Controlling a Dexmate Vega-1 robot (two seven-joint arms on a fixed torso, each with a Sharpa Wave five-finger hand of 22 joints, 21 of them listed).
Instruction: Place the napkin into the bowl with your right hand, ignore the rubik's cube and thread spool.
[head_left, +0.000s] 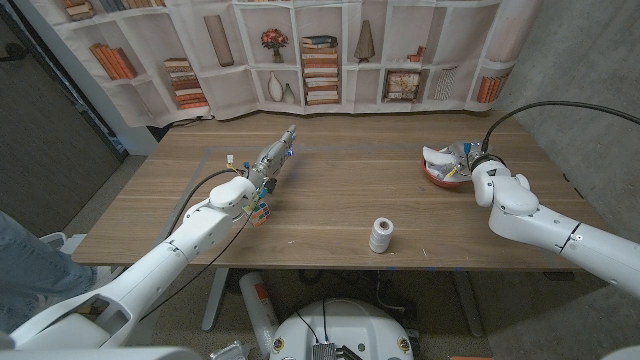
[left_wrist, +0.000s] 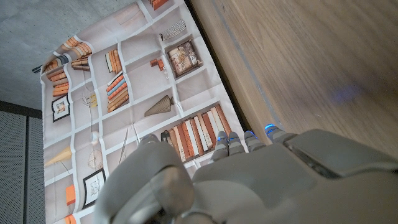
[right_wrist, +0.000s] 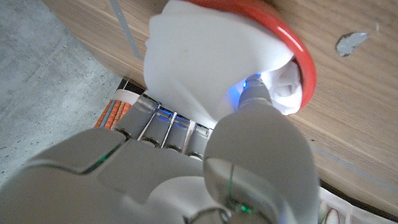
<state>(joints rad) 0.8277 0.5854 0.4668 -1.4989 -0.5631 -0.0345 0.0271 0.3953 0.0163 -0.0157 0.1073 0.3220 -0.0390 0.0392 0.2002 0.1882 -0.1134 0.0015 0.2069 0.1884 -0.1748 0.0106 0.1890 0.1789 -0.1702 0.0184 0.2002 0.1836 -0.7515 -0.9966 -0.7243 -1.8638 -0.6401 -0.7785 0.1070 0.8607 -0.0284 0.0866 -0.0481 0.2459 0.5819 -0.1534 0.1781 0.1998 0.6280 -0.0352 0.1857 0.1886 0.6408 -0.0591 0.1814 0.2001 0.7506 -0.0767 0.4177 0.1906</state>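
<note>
A red bowl (head_left: 432, 180) stands at the table's far right, and a white napkin (head_left: 437, 157) lies bunched inside it. My right hand (head_left: 466, 158) is over the bowl's right side. In the right wrist view the napkin (right_wrist: 205, 56) lies over the red rim (right_wrist: 297, 50), and my right hand (right_wrist: 186, 168) holds it, thumb pressing into the cloth from one side and fingers behind it on the other. My left hand (head_left: 268, 168) is left of the table's centre, fingers stretched out toward the far edge and holding nothing; the left wrist view shows its back (left_wrist: 249, 180).
A rubik's cube (head_left: 260, 212) sits partly hidden under my left wrist. A white thread spool (head_left: 381, 235) stands upright near the front edge, right of centre. A bookshelf-printed curtain (head_left: 320, 50) hangs behind the table. A person's leg (head_left: 15, 250) shows at the left edge.
</note>
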